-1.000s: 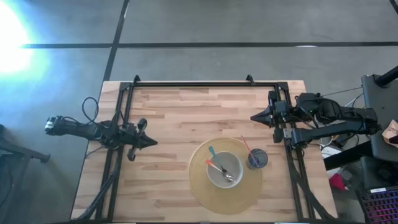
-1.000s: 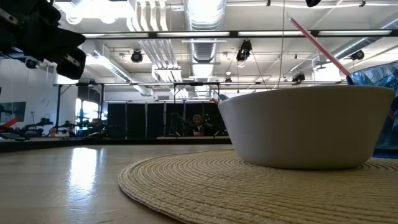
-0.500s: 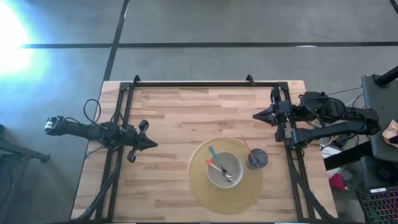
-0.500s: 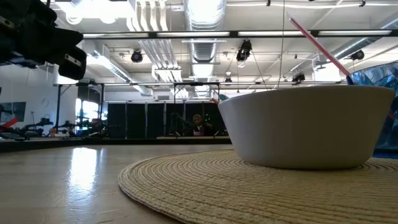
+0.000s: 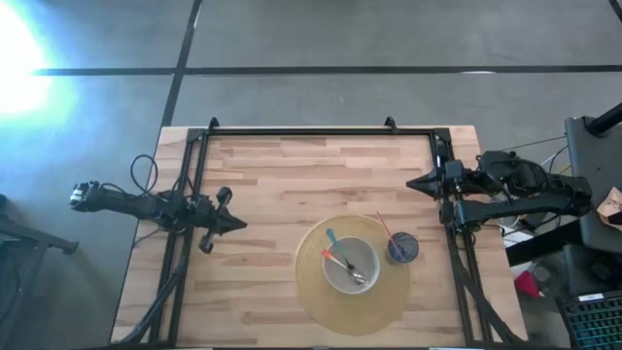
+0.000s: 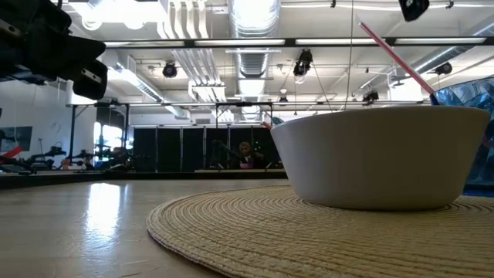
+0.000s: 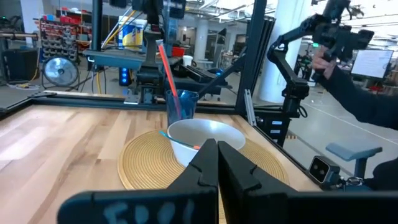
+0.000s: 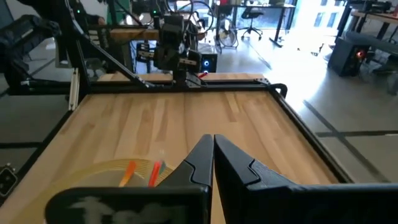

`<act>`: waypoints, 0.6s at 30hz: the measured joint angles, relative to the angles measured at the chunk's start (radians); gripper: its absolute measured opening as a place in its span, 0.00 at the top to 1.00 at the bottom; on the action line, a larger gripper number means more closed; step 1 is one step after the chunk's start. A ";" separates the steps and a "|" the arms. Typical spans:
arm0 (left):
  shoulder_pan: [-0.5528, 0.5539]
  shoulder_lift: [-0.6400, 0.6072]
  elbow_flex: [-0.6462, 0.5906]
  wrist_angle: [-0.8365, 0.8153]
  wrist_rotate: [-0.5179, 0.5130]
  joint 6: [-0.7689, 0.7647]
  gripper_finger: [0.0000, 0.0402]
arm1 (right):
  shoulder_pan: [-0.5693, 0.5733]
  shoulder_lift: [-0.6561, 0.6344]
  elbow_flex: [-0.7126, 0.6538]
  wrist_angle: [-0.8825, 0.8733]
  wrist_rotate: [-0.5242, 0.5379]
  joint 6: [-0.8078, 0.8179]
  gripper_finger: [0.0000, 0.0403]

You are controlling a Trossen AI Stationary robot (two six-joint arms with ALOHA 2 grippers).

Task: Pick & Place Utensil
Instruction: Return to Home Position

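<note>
- Right tool, fingers pressed together, hangs at the worktop's 3 o'clock edge.
- Left tool, likewise closed (holding nothing), sits at 9 o'clock.
- Blue fork lies in the gray bowl, on the yellow mat at 5 o'clock.
- Blue cup holds the orange straw, at the bowl's 3 o'clock.

High cam overhead, low cam tabletop-level; both share bowl.
</note>
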 joint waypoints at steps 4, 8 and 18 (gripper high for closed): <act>0.000 0.000 0.002 0.000 -0.005 -0.001 1.00 | 0.000 -0.084 -0.143 0.099 -0.001 0.017 0.98; 0.000 0.000 0.003 0.000 -0.005 -0.001 1.00 | 0.000 -0.158 -0.275 0.224 -0.007 0.022 0.98; -0.001 0.000 0.003 -0.009 -0.006 0.003 1.00 | 0.000 -0.245 -0.493 0.510 -0.171 0.029 0.98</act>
